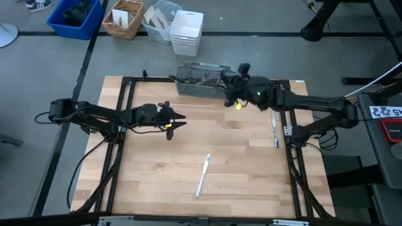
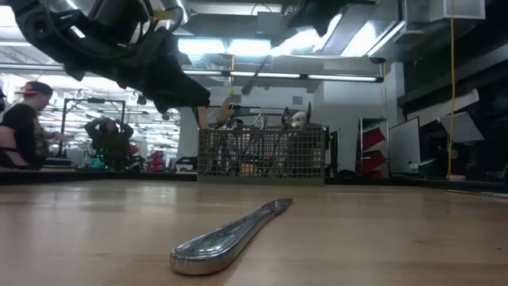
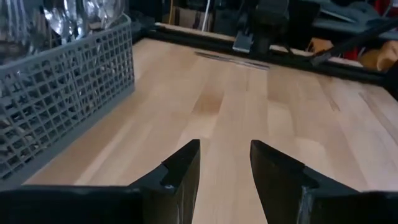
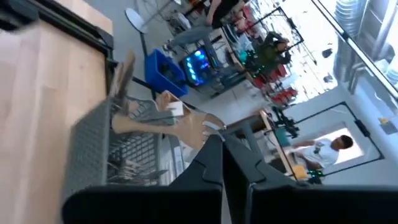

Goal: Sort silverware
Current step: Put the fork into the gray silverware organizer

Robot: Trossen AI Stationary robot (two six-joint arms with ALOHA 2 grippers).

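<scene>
A pale wooden surface (image 1: 188,157) fills the middle of the high view, framed by black rails, with grey floor around it. On the floor along the top edge of that view stand a blue bin (image 1: 75,17), a wicker basket (image 1: 124,19) and a stack of white tubs (image 1: 186,32). The low view looks across the wood into a lit workshop, where a person (image 2: 22,119) sits at the far left.

A grey wire-mesh caddy (image 1: 200,80) sits at the top centre of the surface, holding upright silverware (image 2: 295,119) whose handles and heads stick up above its rim. One table knife (image 1: 202,175) lies flat and alone at lower centre of the high view, well apart from both arms; in the low view it runs toward the camera in the foreground. One more piece lies near the right rail, right of centre.

The left gripper (image 1: 179,119) hangs over bare wood left of centre, its fingers (image 3: 180,171) apart with nothing between them. The right gripper (image 1: 230,88) is at the caddy's right end, in the upper centre of the high view, its jaws closed together; a wooden fork is held at their tips.
</scene>
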